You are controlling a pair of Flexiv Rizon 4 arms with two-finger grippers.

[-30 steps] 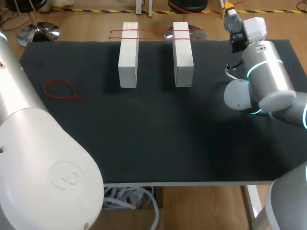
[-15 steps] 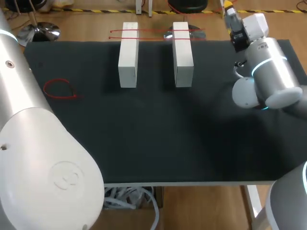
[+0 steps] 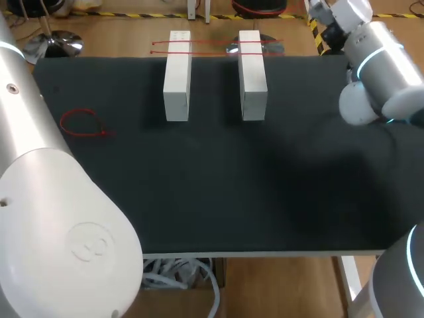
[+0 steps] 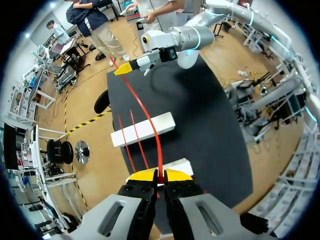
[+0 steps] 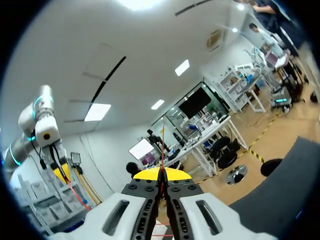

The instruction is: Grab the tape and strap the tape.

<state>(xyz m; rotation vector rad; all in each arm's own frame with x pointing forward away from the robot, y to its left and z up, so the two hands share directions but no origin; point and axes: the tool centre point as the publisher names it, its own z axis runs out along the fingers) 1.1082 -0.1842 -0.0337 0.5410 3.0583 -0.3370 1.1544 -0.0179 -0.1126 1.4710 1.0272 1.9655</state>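
Red tape: spans from left gripper out toward 11 o'clock, above two white blocks, to right gripper. Left fingers: narrow, clamped on tape end. Right fingers: narrow too, pinching thin red strand. At 9 o'clock of blocks on table: separate red loop.

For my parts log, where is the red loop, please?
In the head view the red loop lies flat on the table's left part, well left of the left white block.
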